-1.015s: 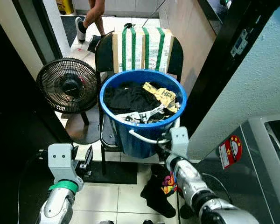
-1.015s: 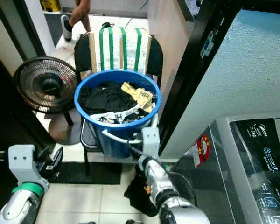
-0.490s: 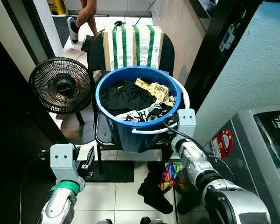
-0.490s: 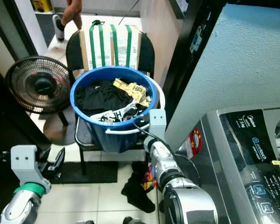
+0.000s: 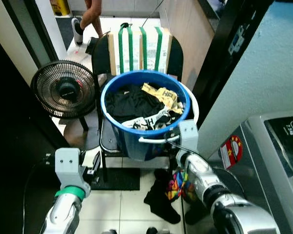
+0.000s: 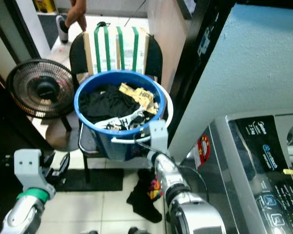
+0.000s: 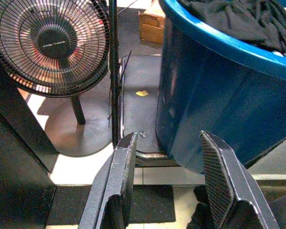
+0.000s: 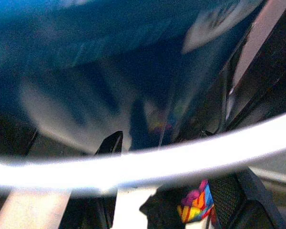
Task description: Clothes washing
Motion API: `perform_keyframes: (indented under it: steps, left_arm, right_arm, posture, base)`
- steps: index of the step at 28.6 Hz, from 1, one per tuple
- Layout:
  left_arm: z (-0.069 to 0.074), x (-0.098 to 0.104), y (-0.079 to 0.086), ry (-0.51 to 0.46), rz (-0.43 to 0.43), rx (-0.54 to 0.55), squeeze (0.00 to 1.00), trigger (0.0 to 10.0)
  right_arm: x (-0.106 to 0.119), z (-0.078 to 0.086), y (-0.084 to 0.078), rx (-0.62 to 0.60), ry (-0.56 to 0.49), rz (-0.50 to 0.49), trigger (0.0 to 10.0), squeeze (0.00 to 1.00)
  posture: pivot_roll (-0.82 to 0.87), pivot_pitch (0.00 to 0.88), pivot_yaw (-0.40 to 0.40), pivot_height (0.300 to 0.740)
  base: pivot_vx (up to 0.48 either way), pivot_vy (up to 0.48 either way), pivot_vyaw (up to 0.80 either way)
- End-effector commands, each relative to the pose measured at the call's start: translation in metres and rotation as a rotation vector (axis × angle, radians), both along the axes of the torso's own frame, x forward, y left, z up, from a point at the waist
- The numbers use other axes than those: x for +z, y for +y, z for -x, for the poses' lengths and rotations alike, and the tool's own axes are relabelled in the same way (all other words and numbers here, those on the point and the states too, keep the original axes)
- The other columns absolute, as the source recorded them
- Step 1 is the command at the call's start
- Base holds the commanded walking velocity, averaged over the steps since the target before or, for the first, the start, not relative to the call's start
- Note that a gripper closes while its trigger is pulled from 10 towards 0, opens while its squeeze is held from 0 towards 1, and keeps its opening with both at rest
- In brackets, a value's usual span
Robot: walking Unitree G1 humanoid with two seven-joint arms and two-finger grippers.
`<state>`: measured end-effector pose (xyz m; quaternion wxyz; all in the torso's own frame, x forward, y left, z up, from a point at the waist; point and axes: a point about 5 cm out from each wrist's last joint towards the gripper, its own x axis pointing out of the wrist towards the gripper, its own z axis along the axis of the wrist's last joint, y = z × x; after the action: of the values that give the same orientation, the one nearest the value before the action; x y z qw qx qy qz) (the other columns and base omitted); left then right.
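Reaching right gripper point(image 8: 171, 191), fingers spread, under white bucket handle point(image 5: 158, 140); left gripper point(image 7: 169, 186) hanging open near chair point(image 5: 105, 141); tiled floor point(image 5: 117, 204).

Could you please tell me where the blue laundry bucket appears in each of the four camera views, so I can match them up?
Left eye view: the blue bucket stands centre frame on the chair.
Right eye view: centre-left.
Left wrist view: its blue wall stands just beyond the open fingers.
Right wrist view: blurred blue wall above the white handle.
Shared landmark: the colourful cloth on the floor, also in the right wrist view.
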<state>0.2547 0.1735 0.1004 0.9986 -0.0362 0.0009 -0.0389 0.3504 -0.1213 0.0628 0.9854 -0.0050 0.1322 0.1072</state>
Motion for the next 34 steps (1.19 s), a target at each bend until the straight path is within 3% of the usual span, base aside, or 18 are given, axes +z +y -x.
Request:
perform_keyframes:
  steps: [1, 5, 7, 9, 13, 18, 21, 23, 24, 27, 31, 34]
  left_arm:
    - [0.002, -0.008, 0.003, 0.030, -0.013, 0.006, 0.00, 10.0]
    - [-0.002, -0.007, 0.001, 0.025, -0.012, -0.003, 0.00, 10.0]
    - [-0.002, -0.007, 0.001, 0.025, -0.012, -0.003, 0.00, 10.0]
    - [-0.005, -0.006, 0.002, 0.015, -0.011, 0.001, 0.00, 10.0]
    - [-0.006, -0.006, 0.003, 0.010, -0.012, 0.008, 0.00, 10.0]
    - [-0.007, -0.006, 0.003, 0.005, -0.010, 0.016, 0.00, 10.0]
    - [-0.005, -0.005, 0.002, -0.002, -0.006, 0.015, 0.00, 10.0]
    - [-0.005, -0.005, 0.002, -0.002, -0.005, 0.013, 0.00, 10.0]
    - [-0.002, -0.005, 0.000, -0.002, -0.005, 0.000, 0.00, 10.0]
    - [-0.001, -0.005, -0.001, -0.002, -0.005, -0.005, 0.00, 10.0]
    - [0.002, -0.008, 0.000, 0.004, -0.007, -0.011, 0.00, 10.0]
    - [0.002, -0.008, 0.001, 0.004, -0.009, -0.011, 0.00, 10.0]
  right_arm:
    - [-0.016, 0.011, -0.008, -0.023, 0.042, 0.004, 10.0, 0.00]
    - [-0.038, 0.029, -0.026, -0.091, 0.104, 0.009, 10.0, 0.00]
    - [-0.038, 0.029, -0.026, -0.091, 0.104, 0.009, 10.0, 0.00]
    - [-0.053, 0.044, -0.044, -0.170, 0.136, 0.024, 10.0, 0.00]
    - [-0.062, 0.056, -0.061, -0.243, 0.148, 0.071, 10.0, 0.00]
    - [-0.072, 0.070, -0.070, -0.248, 0.164, 0.116, 10.0, 0.00]
    - [-0.076, 0.086, -0.078, -0.232, 0.096, -0.052, 10.0, 0.00]
    - [-0.075, 0.088, -0.079, -0.230, 0.076, -0.081, 10.0, 0.00]
    - [-0.069, 0.090, -0.080, -0.183, -0.003, -0.157, 10.0, 0.00]
    - [-0.066, 0.091, -0.081, -0.164, -0.031, -0.175, 10.0, 0.00]
    - [-0.047, 0.095, -0.088, -0.068, -0.157, -0.342, 10.0, 0.00]
    - [-0.041, 0.093, -0.090, -0.053, -0.189, -0.361, 10.0, 0.00]
  posture:
    - [0.15, 0.107, 0.032, 0.740]
    - [0.15, 0.093, 0.035, 0.740]
    - [0.15, 0.093, 0.035, 0.740]
    - [0.15, 0.075, 0.029, 0.740]
    - [0.14, 0.060, 0.022, 0.740]
    - [0.14, 0.060, 0.022, 0.740]
    - [0.14, 0.047, 0.025, 0.740]
    - [0.14, 0.047, 0.025, 0.740]
    - [0.13, 0.046, 0.033, 0.740]
    - [0.13, 0.046, 0.033, 0.740]
    - [0.12, 0.049, 0.043, 0.740]
    - [0.12, 0.049, 0.043, 0.740]
  base:
    - [0.000, 0.000, 0.00]
    - [0.000, 0.000, 0.00]
    - [0.000, 0.000, 0.00]
    - [0.000, 0.000, 0.00]
    - [0.000, 0.000, 0.00]
    - [0.000, 0.000, 0.00]
    - [0.000, 0.000, 0.00]
    - [0.000, 0.000, 0.00]
    - [0.000, 0.000, 0.00]
    - [0.000, 0.000, 0.00]
    - [0.000, 0.000, 0.00]
    - [0.000, 0.000, 0.00]
